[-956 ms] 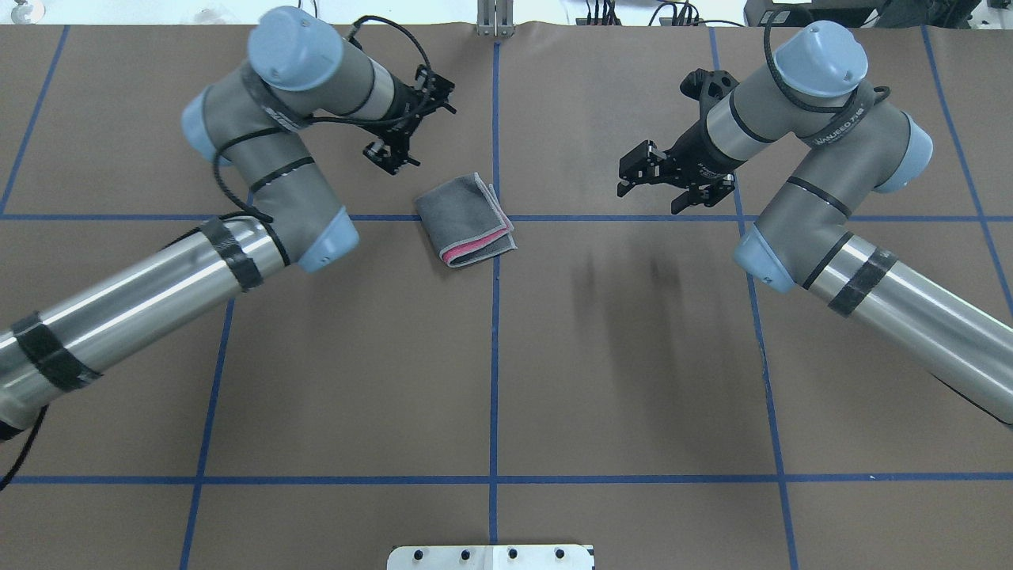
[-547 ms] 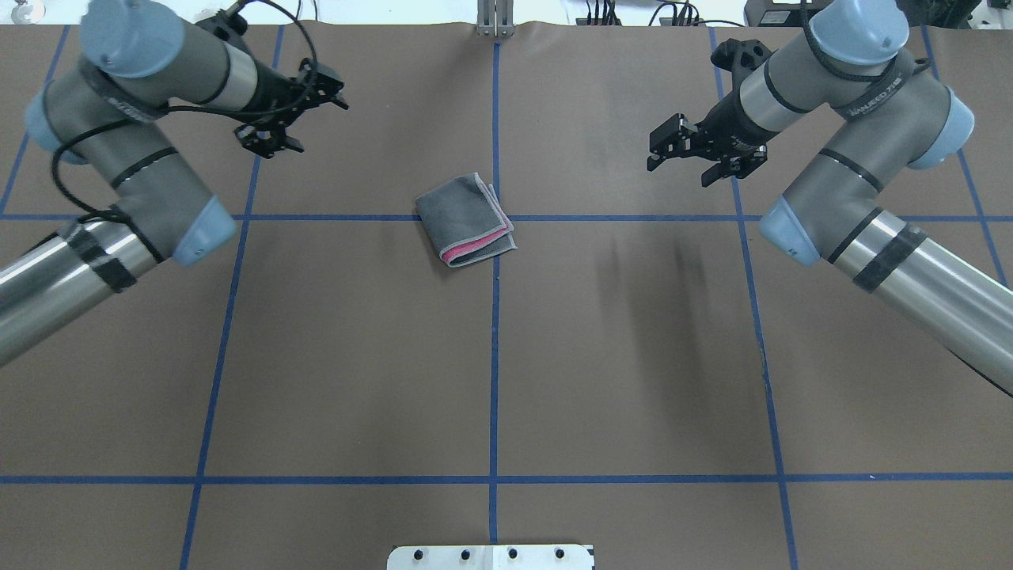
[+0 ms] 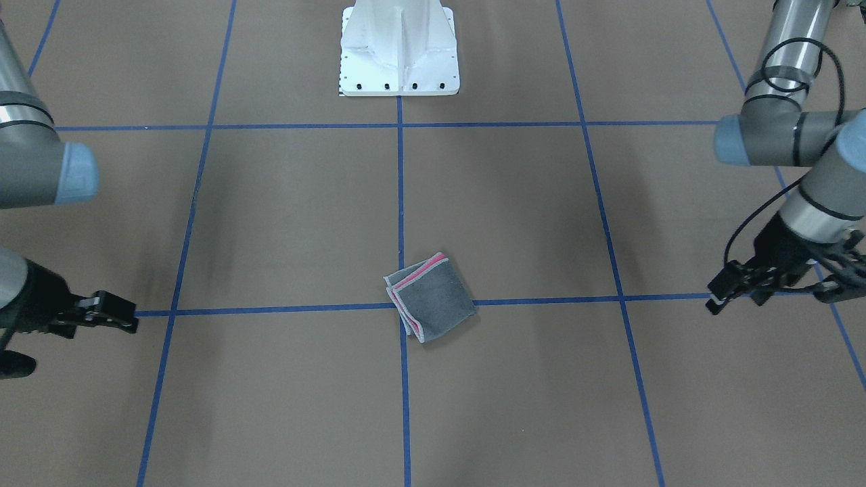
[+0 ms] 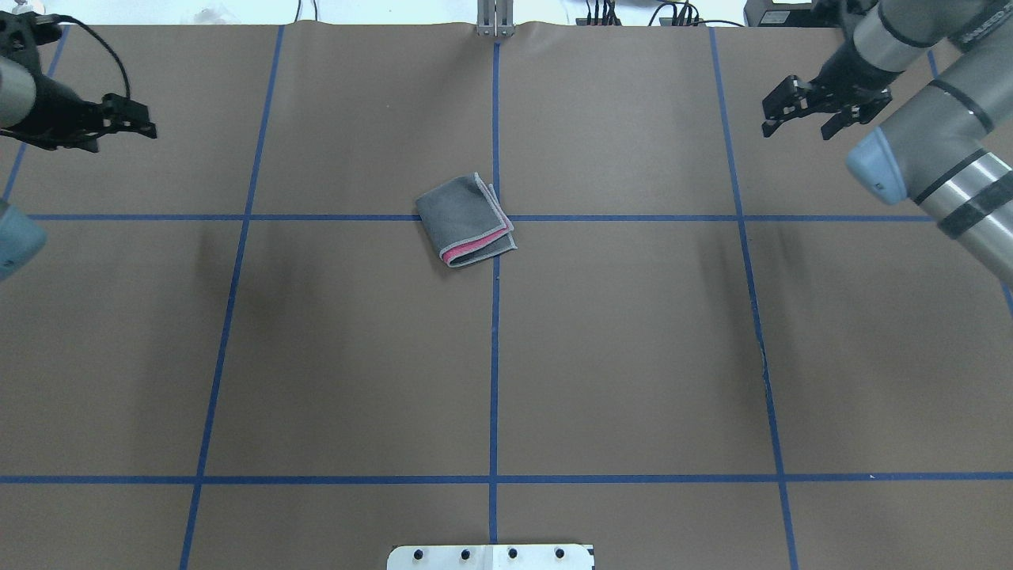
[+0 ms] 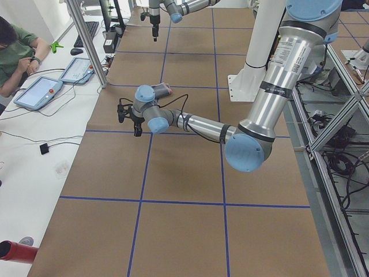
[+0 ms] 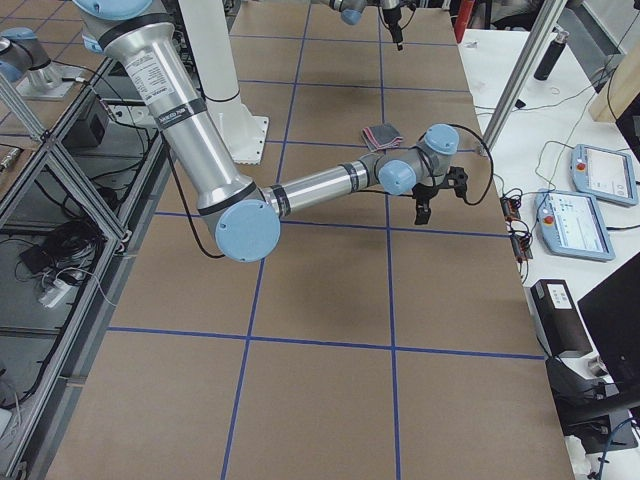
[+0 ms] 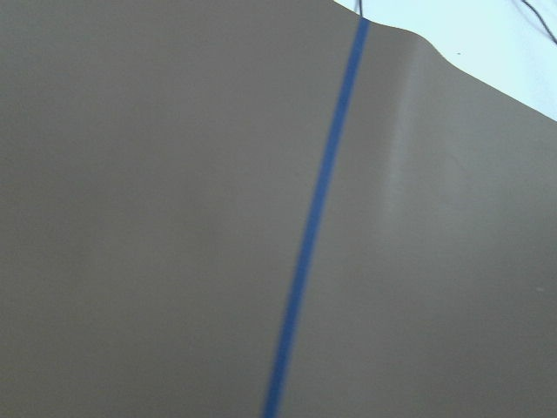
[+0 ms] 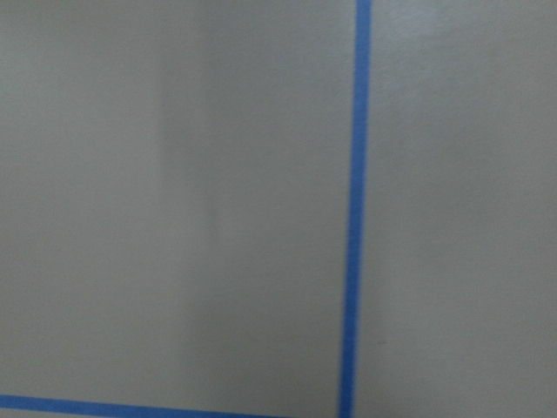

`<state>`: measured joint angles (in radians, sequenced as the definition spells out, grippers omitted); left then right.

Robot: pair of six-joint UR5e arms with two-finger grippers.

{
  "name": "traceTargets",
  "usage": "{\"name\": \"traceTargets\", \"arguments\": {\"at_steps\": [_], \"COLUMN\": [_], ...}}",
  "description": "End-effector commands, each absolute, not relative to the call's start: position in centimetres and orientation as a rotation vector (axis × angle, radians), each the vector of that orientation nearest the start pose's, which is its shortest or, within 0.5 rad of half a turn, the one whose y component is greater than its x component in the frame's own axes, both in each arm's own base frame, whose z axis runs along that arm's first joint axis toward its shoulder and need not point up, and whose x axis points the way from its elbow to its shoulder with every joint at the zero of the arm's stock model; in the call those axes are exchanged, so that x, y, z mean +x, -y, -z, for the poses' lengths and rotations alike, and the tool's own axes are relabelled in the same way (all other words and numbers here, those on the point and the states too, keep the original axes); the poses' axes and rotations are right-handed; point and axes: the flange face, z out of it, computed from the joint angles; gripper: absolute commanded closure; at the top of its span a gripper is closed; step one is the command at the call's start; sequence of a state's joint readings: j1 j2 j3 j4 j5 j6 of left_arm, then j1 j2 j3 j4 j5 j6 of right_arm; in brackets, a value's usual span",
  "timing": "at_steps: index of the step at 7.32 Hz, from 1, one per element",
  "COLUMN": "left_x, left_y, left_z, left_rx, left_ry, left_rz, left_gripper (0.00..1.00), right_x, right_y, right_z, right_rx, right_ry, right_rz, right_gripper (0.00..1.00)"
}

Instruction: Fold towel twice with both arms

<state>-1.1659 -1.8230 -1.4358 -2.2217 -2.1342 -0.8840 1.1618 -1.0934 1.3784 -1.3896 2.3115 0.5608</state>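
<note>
- Overhead exterior showed the towel (image 4: 465,220) folded small, grey face out with a pink strip at its near edge. It lay flat on the tabletop (image 4: 617,356) where two blue tape lines (image 4: 495,380) crossed, mostly on my left of the centre line.
- The front-facing view showed the towel's layered, light-edged corner turned toward my white pedestal base (image 3: 399,47); the overhead view showed only the base's front lip.
- My two wrist views showed bare brown tabletop and blue tape, with no towel and none of my gripper fingers. The left one also caught the far edge of the brown cover.
- My left gripper (image 4: 141,120) hung at the far left of the tabletop, jaws parted and holding nothing, well apart from the towel.
- My right gripper (image 4: 795,131) hung at the far right, jaws spread wide and holding nothing, also well apart from the towel.
- In the exterior left view my left wrist hid part of the towel, and in the exterior right view it peeked out just behind my right forearm.
- The exterior left view alone showed an operator (image 5: 14,49) seated at a white bench with a control tablet (image 5: 39,92) beside the tabletop.
- Nothing lay between either gripper and the towel.
</note>
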Motion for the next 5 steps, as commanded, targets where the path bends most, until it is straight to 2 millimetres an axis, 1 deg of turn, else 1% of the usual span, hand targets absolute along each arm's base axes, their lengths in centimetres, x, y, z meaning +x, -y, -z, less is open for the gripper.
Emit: {"name": "traceTargets", "arguments": {"at_steps": [1, 2, 3, 4, 5], "left_x": [5.4, 2.5, 1.5, -0.6, -3.1], "left_y": [58.5, 58.1, 58.0, 57.9, 57.5], "left_z": [-57.6, -58.5, -58.8, -58.7, -56.9], "left_rx": [0.292, 0.309, 0.327, 0.326, 0.345], "left_ry": [-0.847, -0.835, -0.815, -0.774, -0.740], "left_rz": [0.079, 0.100, 0.044, -0.023, -0.092], "left_gripper": [0.00, 0.00, 0.00, 0.00, 0.00], "right_x": [-11.5, -8.3, -6.1, -3.5, -0.2], "right_y": [66.7, 66.8, 66.6, 64.8, 63.3], "right_z": [-50.3, -51.4, -52.5, -55.8, -56.5], "right_rx": [0.050, 0.028, 0.021, -0.009, -0.001], "right_ry": [0.751, 0.711, 0.668, 0.676, 0.704], "right_rz": [0.123, 0.139, 0.173, 0.160, 0.099], "right_gripper": [0.00, 0.00, 0.00, 0.00, 0.00]}}
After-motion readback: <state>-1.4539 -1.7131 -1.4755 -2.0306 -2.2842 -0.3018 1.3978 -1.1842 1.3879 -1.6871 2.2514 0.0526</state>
